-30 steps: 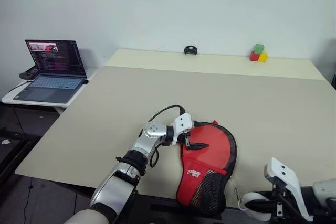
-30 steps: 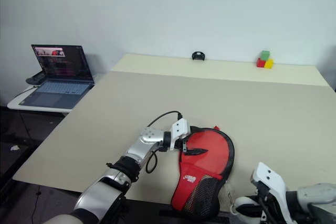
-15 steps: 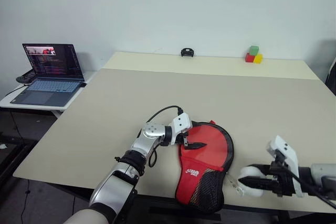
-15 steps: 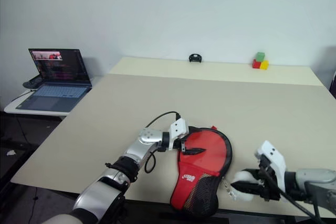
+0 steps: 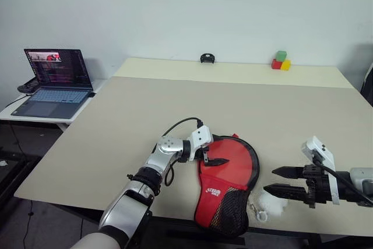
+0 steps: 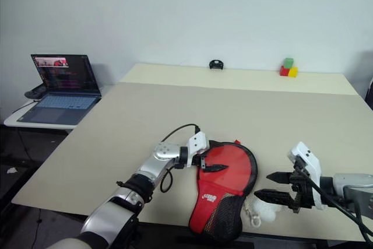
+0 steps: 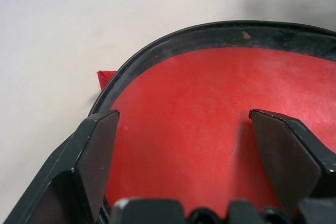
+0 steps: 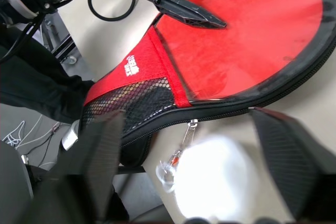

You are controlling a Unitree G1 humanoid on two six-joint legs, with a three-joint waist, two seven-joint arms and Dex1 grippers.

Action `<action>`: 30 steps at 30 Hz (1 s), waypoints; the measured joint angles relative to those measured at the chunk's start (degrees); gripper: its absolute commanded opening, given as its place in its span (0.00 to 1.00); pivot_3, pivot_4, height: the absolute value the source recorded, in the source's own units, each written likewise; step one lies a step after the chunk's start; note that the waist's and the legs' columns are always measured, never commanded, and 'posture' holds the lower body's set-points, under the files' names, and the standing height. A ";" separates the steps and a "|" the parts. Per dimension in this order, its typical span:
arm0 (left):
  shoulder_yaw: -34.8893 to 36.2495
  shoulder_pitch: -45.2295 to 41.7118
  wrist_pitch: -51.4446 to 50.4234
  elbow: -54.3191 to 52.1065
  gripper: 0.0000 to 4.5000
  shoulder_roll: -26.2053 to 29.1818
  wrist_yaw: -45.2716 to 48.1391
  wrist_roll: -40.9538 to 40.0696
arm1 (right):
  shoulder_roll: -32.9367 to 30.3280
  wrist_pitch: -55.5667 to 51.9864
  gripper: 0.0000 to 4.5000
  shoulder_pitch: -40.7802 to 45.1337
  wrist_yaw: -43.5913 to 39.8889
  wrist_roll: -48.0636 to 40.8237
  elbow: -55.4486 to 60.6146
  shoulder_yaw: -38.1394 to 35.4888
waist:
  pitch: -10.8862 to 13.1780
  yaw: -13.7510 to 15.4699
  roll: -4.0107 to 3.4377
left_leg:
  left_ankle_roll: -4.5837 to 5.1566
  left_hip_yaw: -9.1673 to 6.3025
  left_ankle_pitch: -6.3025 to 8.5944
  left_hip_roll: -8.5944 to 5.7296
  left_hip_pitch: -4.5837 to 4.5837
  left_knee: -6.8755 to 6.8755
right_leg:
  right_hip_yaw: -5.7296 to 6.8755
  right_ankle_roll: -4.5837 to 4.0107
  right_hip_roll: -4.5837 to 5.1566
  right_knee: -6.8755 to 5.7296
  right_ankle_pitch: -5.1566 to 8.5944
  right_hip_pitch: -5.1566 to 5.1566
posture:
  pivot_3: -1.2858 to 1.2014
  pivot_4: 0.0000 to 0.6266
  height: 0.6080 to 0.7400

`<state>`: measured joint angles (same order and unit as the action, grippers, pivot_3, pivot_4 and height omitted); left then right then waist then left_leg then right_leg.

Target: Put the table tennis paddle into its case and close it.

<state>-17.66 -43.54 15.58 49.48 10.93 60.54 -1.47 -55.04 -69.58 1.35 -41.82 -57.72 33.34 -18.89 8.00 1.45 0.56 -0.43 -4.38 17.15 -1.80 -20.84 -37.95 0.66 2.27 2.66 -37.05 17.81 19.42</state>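
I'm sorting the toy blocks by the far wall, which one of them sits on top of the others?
The green block. It sits on the red block, with the yellow block beside that one on the table.

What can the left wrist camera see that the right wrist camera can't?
Left wrist view alone: a small red fabric tab poking out beside the case rim, and the left claw seen from behind, open over the red surface. Right wrist view alone: the white logo, the black mesh pocket, the metal zipper pull, a white fluffy ball and the open right claw. Both share the soft red, black-edged paddle-shaped fabric case and the beige table.
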 measured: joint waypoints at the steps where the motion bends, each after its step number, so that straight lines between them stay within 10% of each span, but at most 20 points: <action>1: 0.00 0.01 0.00 -0.06 0.96 0.03 0.00 0.00 | 0.20 0.47 0.99 0.65 0.43 0.32 -0.25 0.25 | 0.00 -0.01 -0.01 | 0.00 0.00 0.00 0.00 0.00 0.00 | 0.00 0.00 0.00 0.00 0.00 0.00 | 0.52 0.24 1.00; 12: 1.17 2.00 -8.10 -9.80 0.96 2.17 3.53 -2.01 | 11.11 14.31 0.99 21.93 3.93 18.40 -23.53 16.58 | 0.09 -0.95 -0.05 | -0.13 0.08 -0.08 0.02 -0.66 0.00 | -0.09 -0.09 -0.04 -0.12 0.03 0.83 | 0.52 0.24 1.00; 18: 2.96 3.72 -18.02 -20.52 0.96 4.90 5.31 -5.57 | 17.42 22.26 0.99 26.95 1.52 25.77 -34.50 21.67 | 0.22 -1.56 -0.10 | -0.38 0.14 -0.23 0.01 -2.06 -0.26 | -0.08 -0.11 0.01 -0.87 0.03 2.31 | 0.52 0.24 1.00; 30: 9.03 6.88 -26.13 -33.44 0.96 14.65 4.71 -9.70 | 23.55 27.75 0.91 28.66 -2.29 32.02 -42.40 23.76 | 0.67 -1.75 -0.34 | -0.43 0.14 -0.28 -0.01 -1.98 -0.81 | -0.14 -0.17 0.02 -1.23 0.05 2.30 | 0.52 0.24 1.00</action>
<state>-8.62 -36.66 -10.55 16.04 25.57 65.25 -11.17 -31.50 -41.83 30.01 -44.11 -25.70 -9.06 4.87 8.67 -0.30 0.22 -0.86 -4.24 16.87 -1.81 -22.82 -38.75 0.52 2.10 2.68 -38.27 17.86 21.71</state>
